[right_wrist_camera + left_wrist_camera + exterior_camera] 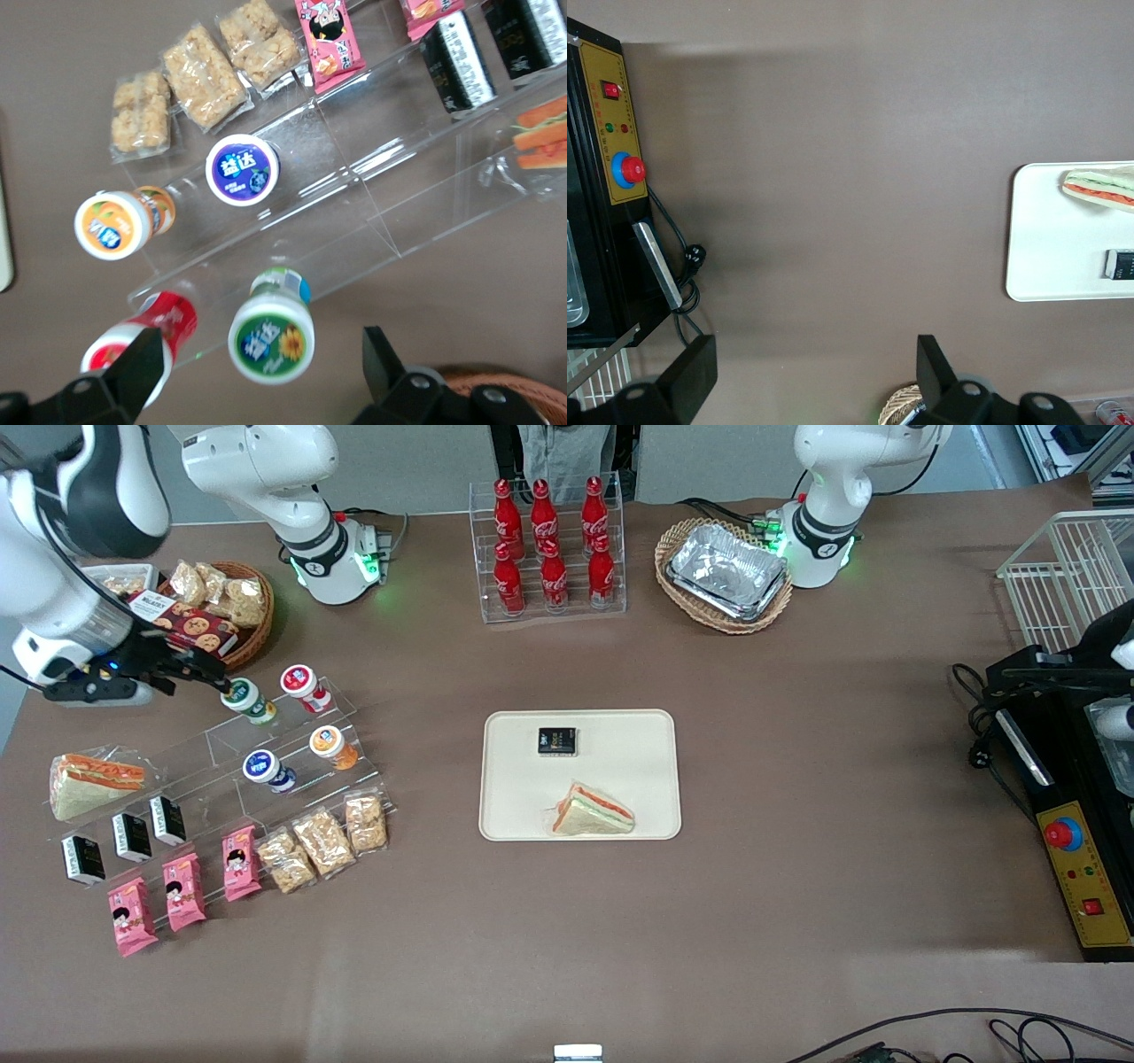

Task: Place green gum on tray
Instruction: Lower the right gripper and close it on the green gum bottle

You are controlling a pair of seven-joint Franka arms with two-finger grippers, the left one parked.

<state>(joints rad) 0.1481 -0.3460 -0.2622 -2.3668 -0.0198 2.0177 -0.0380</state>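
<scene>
Approaching stage: jaws (257, 372) open, still high above green gum (271, 340) on rack; next, lower, close, carry to tray (509, 815).

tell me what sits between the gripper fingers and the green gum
Nothing. In the right wrist view the open gripper is still well above the green gum, with a bare gap between; its fingers aren't touching it.
</scene>
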